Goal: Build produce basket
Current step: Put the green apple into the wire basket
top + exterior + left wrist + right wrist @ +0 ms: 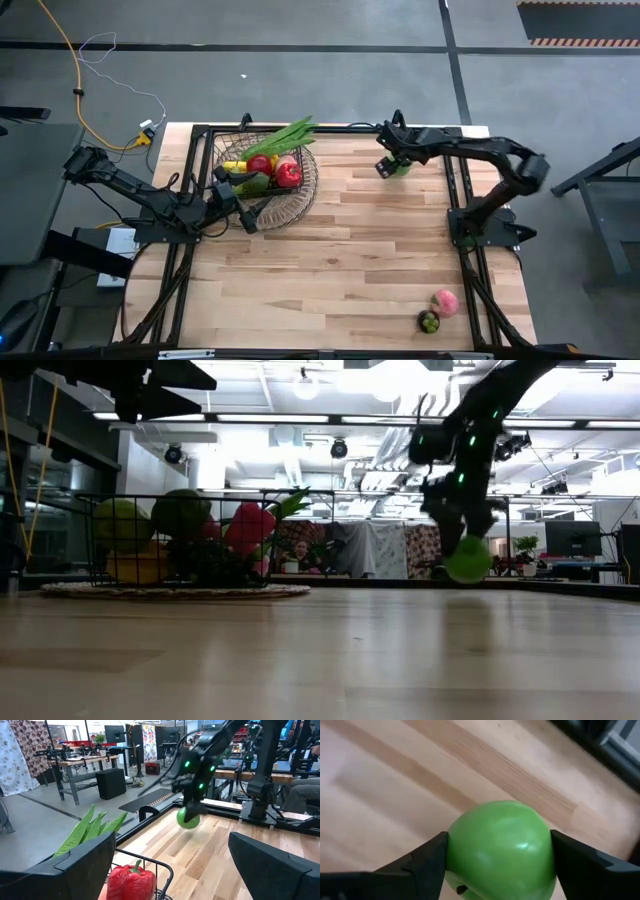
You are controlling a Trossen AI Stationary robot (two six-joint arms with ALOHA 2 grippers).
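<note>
Mid-pickup: right claw (pixel 497 870) pinched around green fruit (pixel 500 847) near counter's (pixel 350 260) far edge, right of basket (pixel 300 195). Left claw (pixel 243 215) wide beside basket. Next, judged: lift, carry to mid-table.

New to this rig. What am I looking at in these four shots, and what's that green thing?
It is a robot with two dark arms at a wooden table, each ending in a two-finger gripper. One picture looks straight down, one looks level across the tabletop, and the other two come from cameras on the wrists.

The basket at the far left holds produce: a red pepper, green stalks and more. The left gripper waits open beside it.

The right gripper has its fingers on either side of a green ball-shaped fruit, at the far edge, just above the wood.

A pink fruit and a dark one lie at the near right.
</note>
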